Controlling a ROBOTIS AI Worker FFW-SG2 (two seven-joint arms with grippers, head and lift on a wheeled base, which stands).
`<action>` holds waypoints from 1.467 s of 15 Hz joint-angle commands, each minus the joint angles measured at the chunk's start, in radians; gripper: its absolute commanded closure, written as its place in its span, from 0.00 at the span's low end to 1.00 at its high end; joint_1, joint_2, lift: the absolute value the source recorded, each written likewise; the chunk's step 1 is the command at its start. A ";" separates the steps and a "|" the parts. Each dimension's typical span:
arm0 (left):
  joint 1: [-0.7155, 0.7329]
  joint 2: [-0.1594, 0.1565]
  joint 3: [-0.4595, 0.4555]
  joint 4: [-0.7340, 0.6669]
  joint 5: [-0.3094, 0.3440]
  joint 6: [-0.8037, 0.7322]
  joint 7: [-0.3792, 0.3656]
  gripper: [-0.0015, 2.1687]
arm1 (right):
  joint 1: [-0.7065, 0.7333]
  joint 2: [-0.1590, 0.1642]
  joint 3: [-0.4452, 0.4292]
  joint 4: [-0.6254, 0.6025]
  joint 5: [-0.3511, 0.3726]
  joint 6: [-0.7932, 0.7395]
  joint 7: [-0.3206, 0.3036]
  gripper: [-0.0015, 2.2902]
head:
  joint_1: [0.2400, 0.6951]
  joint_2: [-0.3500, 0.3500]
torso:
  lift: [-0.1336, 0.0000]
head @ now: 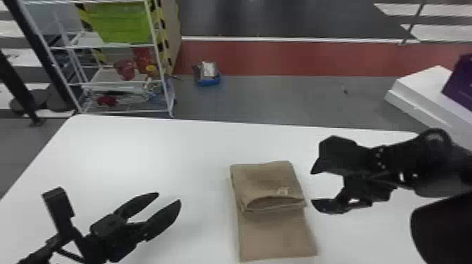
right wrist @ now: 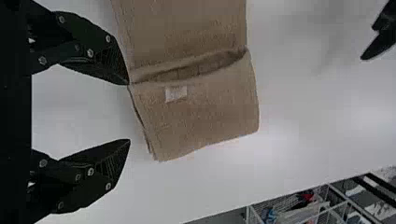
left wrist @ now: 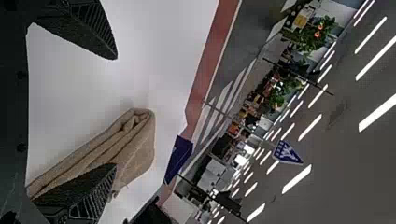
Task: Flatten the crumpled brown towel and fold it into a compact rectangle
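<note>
The right end effector [head: 312,186] stands half open beside the brown towel's [head: 267,179] right side, one fingertip right by the edge; whether they touch, I cannot tell. The left end effector [head: 169,197] is open too, over the tabletop [head: 123,147], a broad white stretch between it and the towel. The towel lies with its far part folded over, nearer part flatter, well in from the tabletop's far edge.

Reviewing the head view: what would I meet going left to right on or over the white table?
Left tool, open → brown towel, its far part folded over → right tool, open.
</note>
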 commanded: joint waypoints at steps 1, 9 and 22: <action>0.011 -0.003 -0.002 -0.015 -0.001 0.004 0.005 0.03 | 0.026 -0.044 0.076 -0.036 0.061 -0.007 0.005 0.09 | 1.00 0.52 | 0.07; 0.023 -0.003 -0.002 -0.026 -0.001 0.007 0.005 0.03 | -0.138 0.058 0.191 0.228 0.068 -0.062 0.005 0.14 | 1.00 0.55 | 0.07; 0.025 -0.003 0.011 -0.014 0.001 -0.002 -0.002 0.03 | -0.225 0.121 0.257 0.326 0.067 -0.043 0.005 0.34 | 1.00 0.64 | 0.07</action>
